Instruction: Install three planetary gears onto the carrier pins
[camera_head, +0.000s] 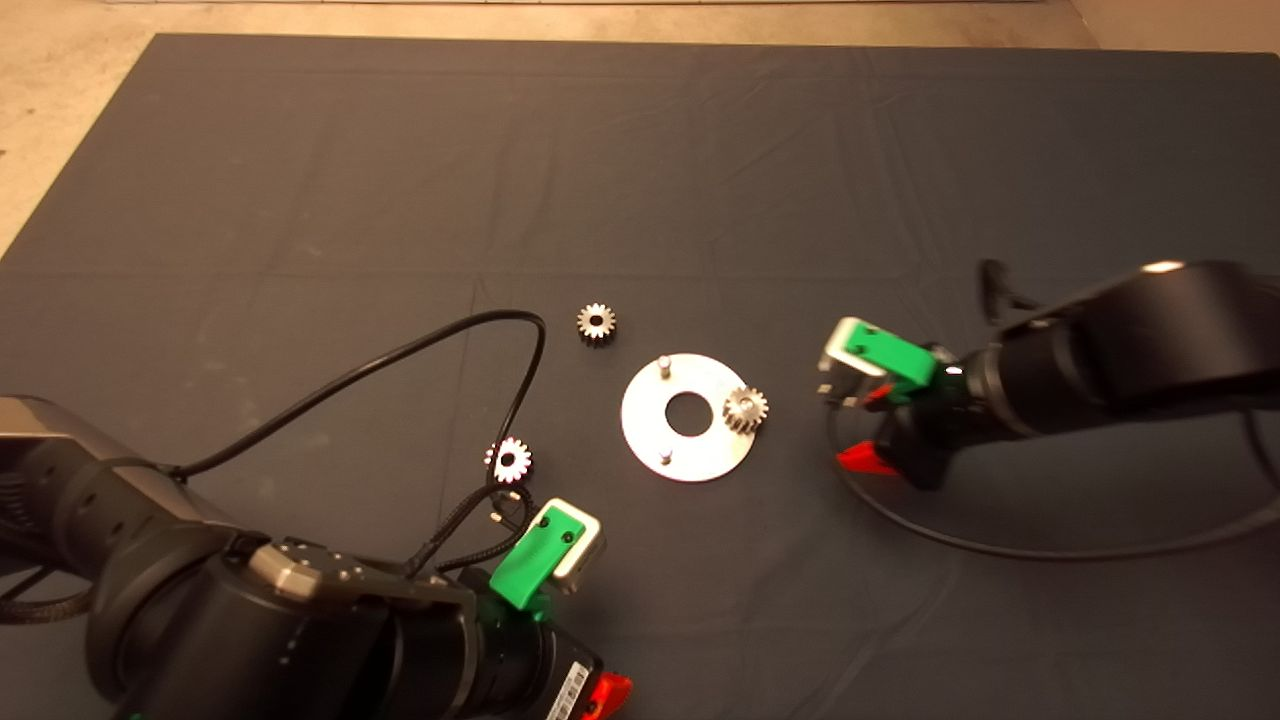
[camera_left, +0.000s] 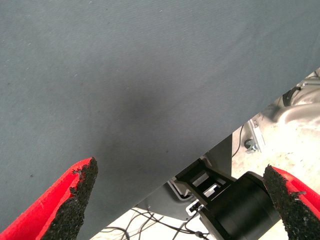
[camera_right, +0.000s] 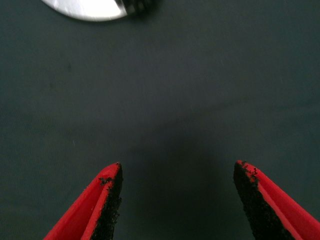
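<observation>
Lying flat on the dark mat (camera_head: 300, 200), the disc (camera_head: 650, 425) is seen near the middle of the head view, with one gear (camera_head: 746, 409) seated on the pin at its right edge. Two pins are bare: one (camera_head: 663, 365) at the far side of the disc and one (camera_head: 665, 458) at the near side. A second gear (camera_head: 596, 323) is found flat on the mat just beyond the disc to its left, and a third gear (camera_head: 509, 459) lies on the mat left of the disc, close to the left arm's cable (camera_head: 400, 350). The right gripper (camera_right: 177, 200) is held over bare mat just right of the disc, its jaws partly open and empty; the disc's edge is visible in the right wrist view. The left gripper (camera_left: 180, 200) is parked at the lower left, jaws wide apart and empty, over the mat's edge with floor (camera_left: 295, 145) beyond.
</observation>
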